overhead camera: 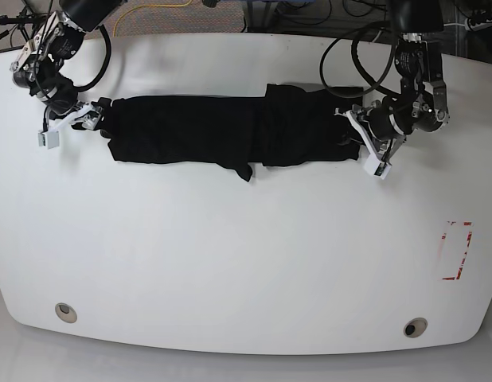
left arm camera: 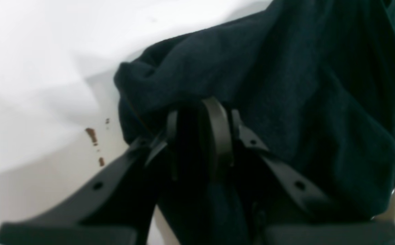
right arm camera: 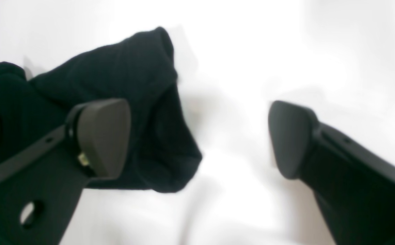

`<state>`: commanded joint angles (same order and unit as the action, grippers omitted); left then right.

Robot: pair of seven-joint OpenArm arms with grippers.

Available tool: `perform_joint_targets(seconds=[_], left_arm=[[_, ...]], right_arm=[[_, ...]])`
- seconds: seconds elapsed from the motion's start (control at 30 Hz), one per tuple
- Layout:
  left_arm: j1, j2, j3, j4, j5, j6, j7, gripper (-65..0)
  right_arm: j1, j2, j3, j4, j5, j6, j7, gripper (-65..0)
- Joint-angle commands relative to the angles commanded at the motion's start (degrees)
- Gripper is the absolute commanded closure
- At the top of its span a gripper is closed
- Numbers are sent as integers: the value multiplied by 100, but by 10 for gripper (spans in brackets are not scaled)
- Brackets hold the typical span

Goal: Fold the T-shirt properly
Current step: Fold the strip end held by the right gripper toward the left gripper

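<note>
Two grippers at T-shirt [overhead camera: 222, 139] ends, long band across white table [overhead camera: 230, 255]. Left gripper [left arm camera: 201, 112] pinches hem; right gripper [right arm camera: 197, 136] spread wide, empty. Cloth soft, limp; best grabbed at corners.

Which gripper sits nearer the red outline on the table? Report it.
Left. The left gripper grips the T-shirt above the red outline; the right gripper is at the far end.
</note>
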<state>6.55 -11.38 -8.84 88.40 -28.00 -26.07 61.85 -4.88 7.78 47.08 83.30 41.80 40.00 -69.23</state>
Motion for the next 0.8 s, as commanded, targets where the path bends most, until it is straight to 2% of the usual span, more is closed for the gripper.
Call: perform_joint_targets(seconds=[0.23, 0.33, 0.5, 0.67, 0.8], left_arm=[[9, 0, -9, 18, 0, 0, 0, -100], [0, 0, -9, -26, 0, 0, 0, -100], [0, 18, -9, 0, 0, 0, 0, -100], [-9, 18, -9, -26, 9, 18, 0, -101], [-18, 35, 9, -26, 9, 18, 0, -101]], right_arm=[[-88, -466, -501, 44, -9, 0, 79, -607], [-88, -615, -624, 44, -18, 0, 79, -556], [-88, -651, -703, 44, -18, 0, 88, -338], [-79, -615, -686, 53, -18, 0, 88, -29], [-97, -440, -703, 404, -26, 0, 88, -24]])
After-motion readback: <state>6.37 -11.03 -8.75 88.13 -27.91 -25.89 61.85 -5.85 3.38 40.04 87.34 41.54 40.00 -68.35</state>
